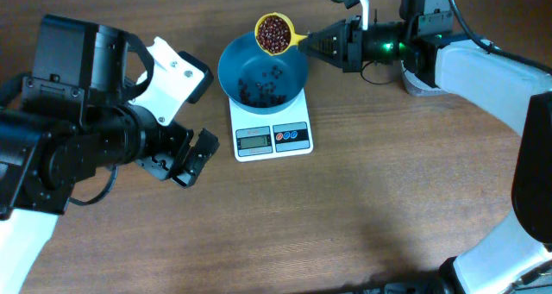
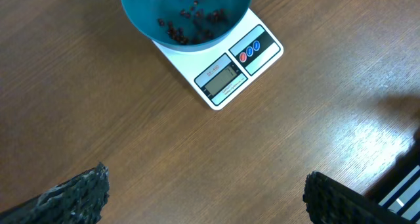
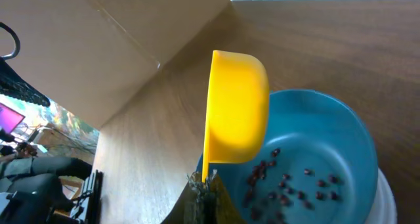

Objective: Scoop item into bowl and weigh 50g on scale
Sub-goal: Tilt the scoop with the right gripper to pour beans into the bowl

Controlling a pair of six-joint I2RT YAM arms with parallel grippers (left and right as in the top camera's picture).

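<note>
The teal-blue bowl point(image 1: 262, 73) sits on the white scale point(image 1: 272, 137) and holds a thin scatter of red-brown beans point(image 1: 263, 91). My right gripper point(image 1: 312, 40) is shut on the handle of a yellow scoop point(image 1: 275, 33) full of beans, held level over the bowl's far rim. In the right wrist view the scoop point(image 3: 236, 106) hangs above the bowl point(image 3: 328, 158), gripped at the jaws point(image 3: 209, 184). My left gripper point(image 1: 191, 160) is open and empty above the table, left of the scale. The left wrist view shows the bowl point(image 2: 187, 14) and scale point(image 2: 230, 76).
A clear container stands under the right arm at the back right. A cardboard wall point(image 3: 118, 46) stands behind the bowl in the right wrist view. The scale's display point(image 1: 254, 140) is too small to read.
</note>
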